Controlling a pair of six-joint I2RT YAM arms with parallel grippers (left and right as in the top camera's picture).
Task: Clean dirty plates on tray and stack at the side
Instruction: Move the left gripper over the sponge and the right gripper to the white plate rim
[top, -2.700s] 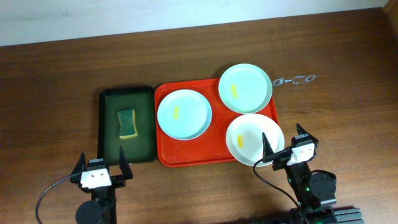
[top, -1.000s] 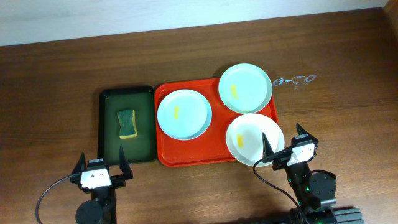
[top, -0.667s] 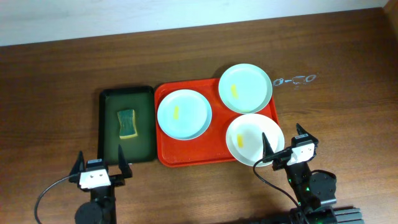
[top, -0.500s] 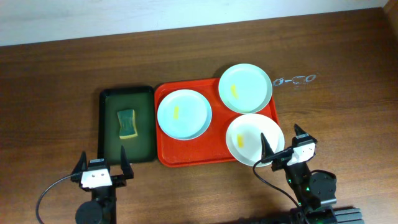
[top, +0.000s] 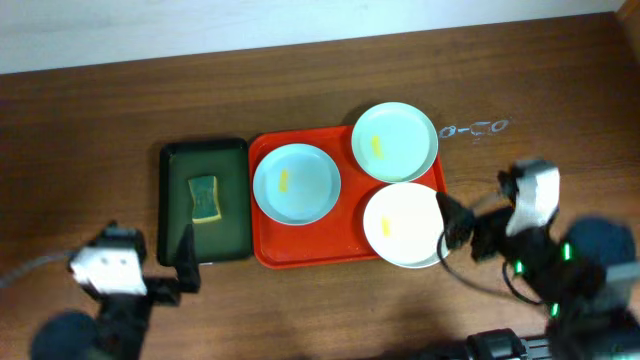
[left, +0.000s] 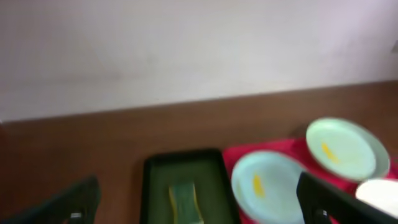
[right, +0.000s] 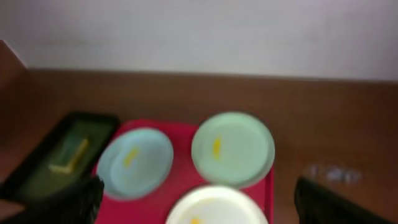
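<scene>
The red tray (top: 348, 252) holds three dirty plates, each with a yellow smear: a pale blue one (top: 296, 183), a pale green one (top: 394, 140) and a white one (top: 403, 224). My left gripper (top: 150, 272) is open and empty, raised near the front left, in front of the dark green tray. My right gripper (top: 478, 205) is open and empty, raised just right of the white plate. The left wrist view shows the sponge and blue plate (left: 267, 186) between my open fingers (left: 199, 208). The right wrist view shows all three plates (right: 233, 149) ahead of my open fingers (right: 199, 205).
A dark green tray (top: 230, 200) left of the red tray holds a green-and-yellow sponge (top: 204, 198). Small pale marks lie on the wooden table right of the green plate. A pale wall runs along the far edge.
Both arms have risen from their rest poses at the front edge and look larger and blurred. The left one shifted left, the right one shifted right. Plates and sponge have not moved.
</scene>
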